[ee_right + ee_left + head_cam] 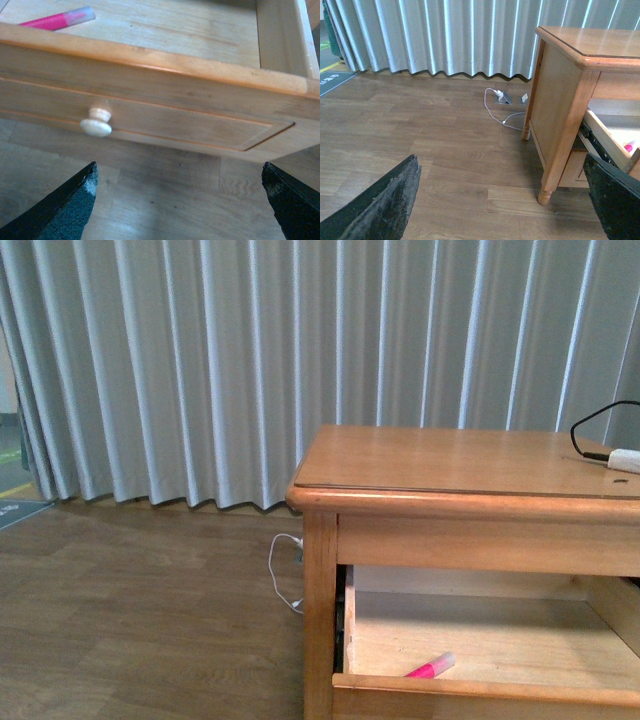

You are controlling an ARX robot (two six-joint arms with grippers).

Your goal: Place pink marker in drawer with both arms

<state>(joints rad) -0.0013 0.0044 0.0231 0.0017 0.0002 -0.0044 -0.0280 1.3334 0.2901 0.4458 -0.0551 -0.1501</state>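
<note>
**Pink marker lies in the open drawer, both claws wide open**

The small table [450, 455] is made of smooth, shiny light-brown wood with a flat top and rounded edges. Behind it hangs a long grey curtain [200, 360] with many folds. The floor [120, 620] is brown wood planks, and a thin white cable [280, 570] curls on it. A white plug [624, 460] with a black cord rests on the table top.

The drawer [480, 695] is pulled out. Inside, its wood is pale and a bit rough. Its front has a sunken panel and a small round knob [96, 124] (pale and shaped like a button).

The left claw [500, 165] hangs over the floor, off to the side of the table and well apart from the drawer. Its two dark, rough fingers are spread far apart and hold nothing.

The right claw [179, 167] is low in front of the drawer's face. Its fingers are spread far apart too, with nothing in them. The knob is near one finger, not touching it.

The pink marker [430, 667] lies flat on the drawer's bottom, close behind the front wall and toward the drawer's left side. It is thin and bright pink with a see-through whitish cap. It is beyond the front wall from the right claw, and no finger touches it.
</note>
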